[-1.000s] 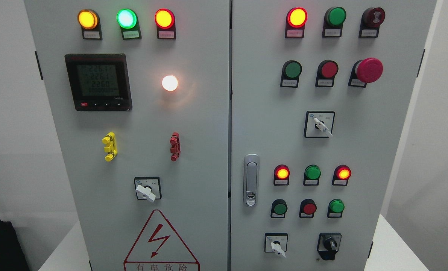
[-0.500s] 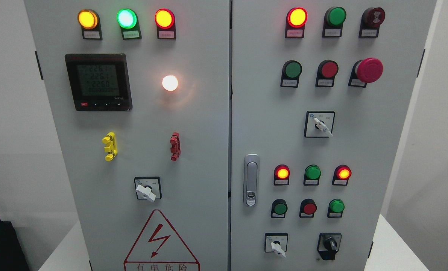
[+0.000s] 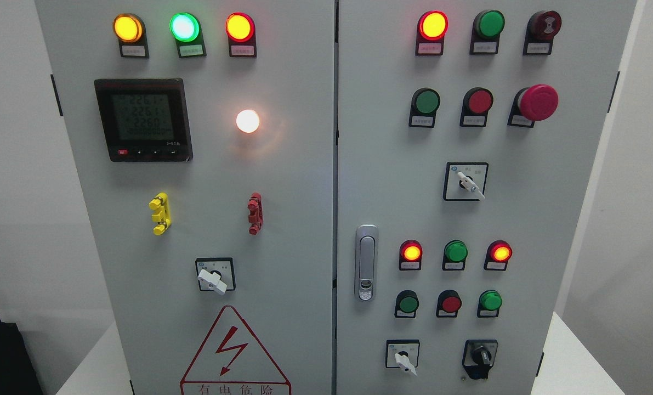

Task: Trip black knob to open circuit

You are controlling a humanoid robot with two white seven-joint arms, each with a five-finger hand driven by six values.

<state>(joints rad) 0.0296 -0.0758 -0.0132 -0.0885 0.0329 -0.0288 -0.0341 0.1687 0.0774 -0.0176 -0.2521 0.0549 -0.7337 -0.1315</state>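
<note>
The black knob [image 3: 481,357] is a small rotary selector at the lower right of the grey cabinet's right door [image 3: 523,219]. Its handle points roughly straight up and down. To its left sits a white-handled selector [image 3: 403,357] turned toward the lower right. Neither of my hands nor arms shows anywhere in the head view.
The right door carries lit red lamps [image 3: 432,25], green and red push buttons, a red mushroom stop button [image 3: 537,102], another white selector [image 3: 467,182] and a silver door latch [image 3: 365,262]. The left door holds a meter [image 3: 143,119], lamps and a warning triangle [image 3: 234,351]. A black object [image 3: 0,356] stands at lower left.
</note>
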